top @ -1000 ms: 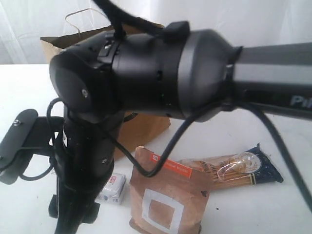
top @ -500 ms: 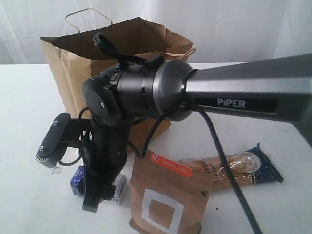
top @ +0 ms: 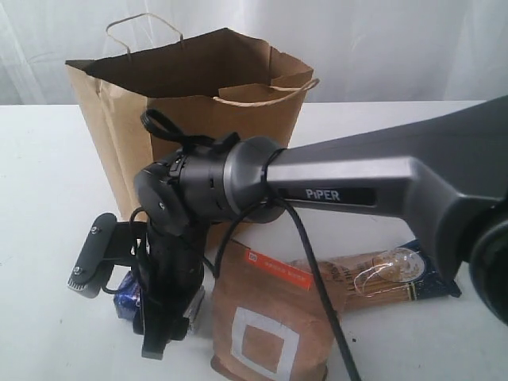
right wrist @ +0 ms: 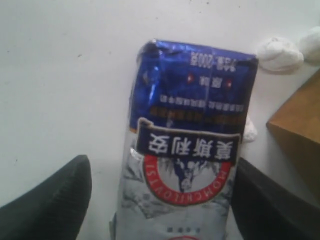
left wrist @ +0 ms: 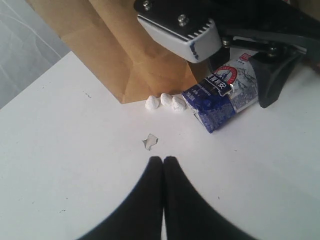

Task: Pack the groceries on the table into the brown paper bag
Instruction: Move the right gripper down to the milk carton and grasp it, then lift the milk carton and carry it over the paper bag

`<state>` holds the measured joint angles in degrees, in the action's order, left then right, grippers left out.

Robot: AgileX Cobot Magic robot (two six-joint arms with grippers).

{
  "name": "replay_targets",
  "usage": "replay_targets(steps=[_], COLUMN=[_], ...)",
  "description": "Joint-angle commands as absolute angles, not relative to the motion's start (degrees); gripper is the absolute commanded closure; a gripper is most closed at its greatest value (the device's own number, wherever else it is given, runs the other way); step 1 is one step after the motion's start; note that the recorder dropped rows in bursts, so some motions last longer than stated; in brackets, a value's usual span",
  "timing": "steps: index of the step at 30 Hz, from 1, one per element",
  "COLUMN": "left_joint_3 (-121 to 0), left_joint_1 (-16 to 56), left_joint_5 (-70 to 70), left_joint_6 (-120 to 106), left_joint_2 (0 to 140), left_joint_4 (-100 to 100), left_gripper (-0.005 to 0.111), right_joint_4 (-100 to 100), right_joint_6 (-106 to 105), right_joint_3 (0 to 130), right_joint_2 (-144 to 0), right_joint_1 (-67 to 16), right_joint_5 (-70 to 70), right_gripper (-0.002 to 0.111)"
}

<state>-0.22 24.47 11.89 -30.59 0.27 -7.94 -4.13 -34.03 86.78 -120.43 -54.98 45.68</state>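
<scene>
The small blue-white packet (right wrist: 190, 145) lies flat on the white table (top: 48, 198), just in front of the brown paper bag (top: 198, 87). My right gripper (right wrist: 160, 200) points down over it and is open, with one finger on each side of the packet (top: 127, 292). One finger is close against the packet's edge and the other stands off with a gap. My left gripper (left wrist: 163, 161) hovers shut and empty over bare table, short of the packet (left wrist: 220, 92). The brown pouch with a white square (top: 266, 317) and the spaghetti pack (top: 381, 274) lie to the right.
Three white crumbs (left wrist: 165, 102) sit at the bag's bottom corner beside the packet, and a small scrap (left wrist: 150, 141) lies just ahead of my left fingertips. The right arm (top: 381, 186) stretches across the scene above the pouch. The bag stands upright with its mouth open.
The right arm has swung down and away from the camera, lowering its open gripper around the packet. The bag, which the arm blocked before, now shows more fully.
</scene>
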Motion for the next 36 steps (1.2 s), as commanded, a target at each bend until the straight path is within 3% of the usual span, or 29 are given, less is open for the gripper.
replay_targets(steps=[1, 7, 10, 11, 13, 36], left_joint_3=[0.00, 0.00, 0.00, 0.00, 0.00, 0.00], left_joint_1=[24.68, 24.68, 24.68, 24.68, 24.68, 24.68], left_joint_5=[12.00, 12.00, 12.00, 12.00, 12.00, 12.00], left_joint_6=[-30.42, -30.42, -30.42, -30.42, -30.42, -30.42], left_joint_2=[0.00, 0.00, 0.00, 0.00, 0.00, 0.00], left_joint_4=[-8.35, -8.35, -8.35, -8.35, -8.35, -8.35], left_gripper=[0.107, 0.107, 0.107, 0.107, 0.107, 0.107], right_joint_4=[-4.45, -4.45, -6.00, -6.56, -7.19, -8.08], right_joint_6=[-34.68, -34.68, -34.68, -34.68, -34.68, -34.33], right_joint_3=[86.73, 86.73, 86.73, 86.73, 86.73, 88.52], right_joint_2=[-120.68, -120.68, -120.68, -120.68, -120.68, -107.21], right_joint_1=[-54.78, -54.78, -54.78, -54.78, -54.78, -59.44], right_joint_5=[44.65, 44.65, 45.15, 45.25, 45.25, 45.01], right_gripper=[0.042, 0.058, 0.081, 0.099, 0.108, 0.108])
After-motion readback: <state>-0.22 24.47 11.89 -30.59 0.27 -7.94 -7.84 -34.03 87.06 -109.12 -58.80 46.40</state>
